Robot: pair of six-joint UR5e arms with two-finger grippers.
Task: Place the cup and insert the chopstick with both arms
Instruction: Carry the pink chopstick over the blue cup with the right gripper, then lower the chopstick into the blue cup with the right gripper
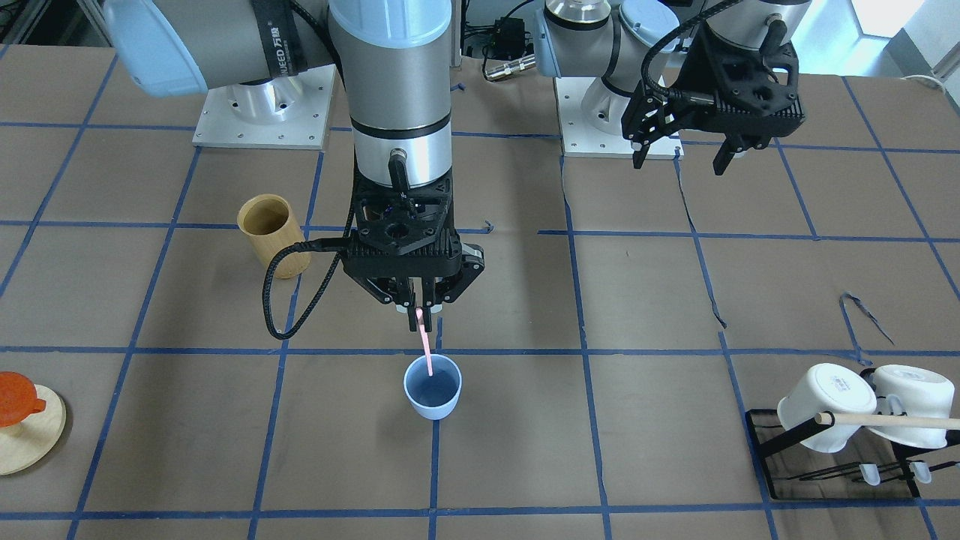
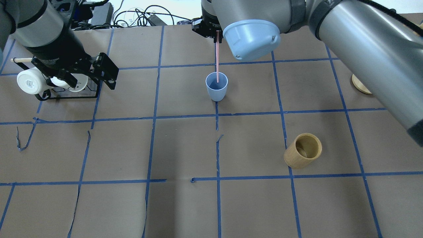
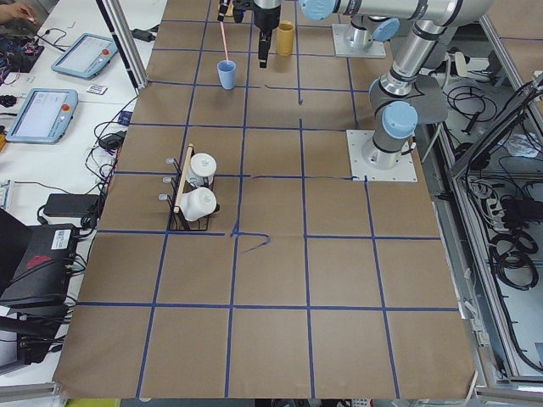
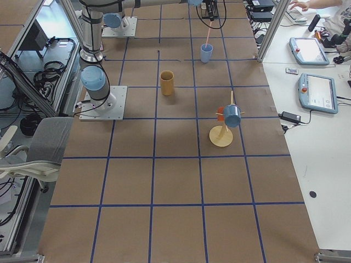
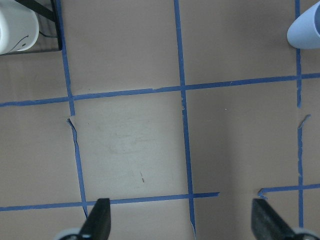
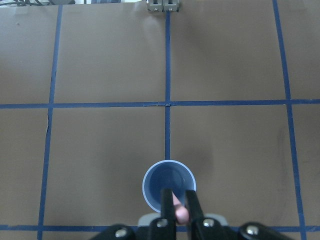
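Note:
The light blue cup [image 1: 433, 396] stands upright on the table's middle line; it also shows in the overhead view [image 2: 216, 86] and the right wrist view [image 6: 169, 184]. My right gripper [image 1: 421, 319] is shut on the top of a pale pink chopstick [image 1: 426, 349], which hangs straight down with its lower end inside the cup's mouth [image 2: 217, 66]. In the right wrist view the chopstick's end [image 6: 178, 212] sits between the shut fingers, straight above the cup. My left gripper [image 1: 681, 154] is open and empty, raised above the table well away from the cup; its fingertips [image 5: 100, 220] show wide apart.
A tan bamboo cylinder [image 1: 273, 234] stands on my right side. A black rack with two white mugs [image 1: 862, 412] and a long wooden rod stands on my left side. A round wooden stand [image 1: 26, 427] with an orange piece sits at the right edge.

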